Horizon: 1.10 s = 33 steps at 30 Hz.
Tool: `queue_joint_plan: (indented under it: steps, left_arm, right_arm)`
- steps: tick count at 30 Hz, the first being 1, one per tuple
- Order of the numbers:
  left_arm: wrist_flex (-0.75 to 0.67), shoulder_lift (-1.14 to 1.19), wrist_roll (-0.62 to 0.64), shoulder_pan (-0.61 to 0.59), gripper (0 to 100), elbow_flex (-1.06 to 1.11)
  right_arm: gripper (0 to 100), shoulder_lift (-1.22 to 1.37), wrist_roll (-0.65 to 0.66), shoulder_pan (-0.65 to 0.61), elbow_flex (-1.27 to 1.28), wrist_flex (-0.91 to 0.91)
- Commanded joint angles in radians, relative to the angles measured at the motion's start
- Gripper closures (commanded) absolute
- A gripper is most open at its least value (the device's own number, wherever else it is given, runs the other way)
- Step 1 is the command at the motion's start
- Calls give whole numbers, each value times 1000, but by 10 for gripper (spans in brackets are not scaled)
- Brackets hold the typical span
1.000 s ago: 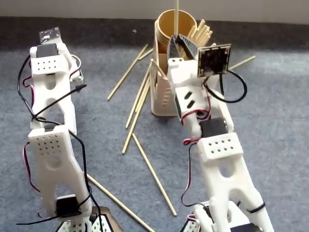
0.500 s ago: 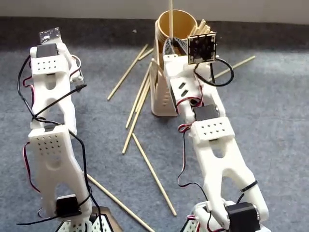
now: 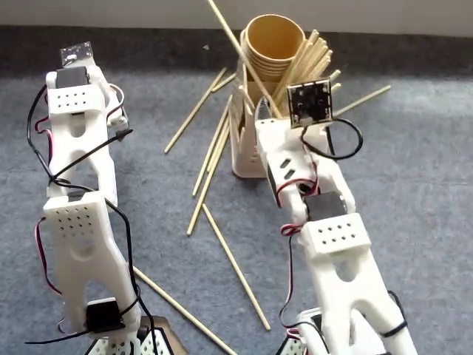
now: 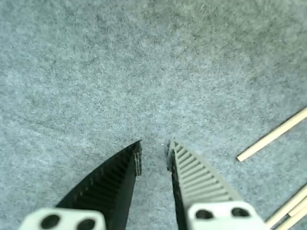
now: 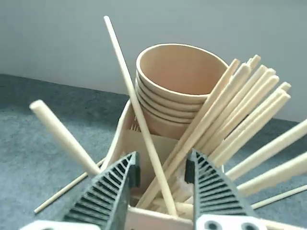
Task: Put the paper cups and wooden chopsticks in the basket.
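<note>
A stack of paper cups (image 3: pixel 273 37) stands in the light wooden basket (image 3: pixel 247 159), with a bundle of chopsticks (image 3: pixel 310 59) beside it. My right gripper (image 3: pixel 264 111) hovers at the basket's near rim. Its jaws are open in the right wrist view (image 5: pixel 162 160). One long chopstick (image 5: pixel 129 91) rises between them without being pinched and leans against the cups (image 5: pixel 182 76). Several chopsticks (image 3: pixel 211 159) lie loose on the carpet. My left gripper (image 4: pixel 153 151) hangs open over bare carpet at the far left, holding nothing.
More loose chopsticks lie in front of the basket (image 3: pixel 235 266), near the left arm's base (image 3: pixel 174 307) and right of the basket (image 3: pixel 362 98). One chopstick end (image 4: pixel 273 134) lies close to the left gripper. A wall runs behind the basket.
The chopstick that stood upright over the cups has tipped over to lean left. My right gripper has let it go and drawn back toward the basket's near side. The left arm is still.
</note>
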Motion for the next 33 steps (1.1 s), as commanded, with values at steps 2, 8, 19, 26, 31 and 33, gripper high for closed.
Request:
queue_joint_plan:
  steps: [2,8,19,26,31,33]
  left_arm:
    - [-9,-10,3,19,888,-13]
    - [-35,-7,2,19,888,-13]
    - [-663,-7,-195,124,888,-62]
    - [-850,-8,-189,194,888,-67]
    - [-850,-18,-187,278,888,-76]
    - [-850,-10,-176,311,888,-139]
  right_arm:
    - [839,-159,6,-1,-7,10]
    - [841,-274,77,67,-48,170]
    - [842,-438,92,297,-168,871]
    - [842,-611,92,297,61,912]
    - [842,-716,92,297,231,912]
    - [842,-757,92,297,308,914]
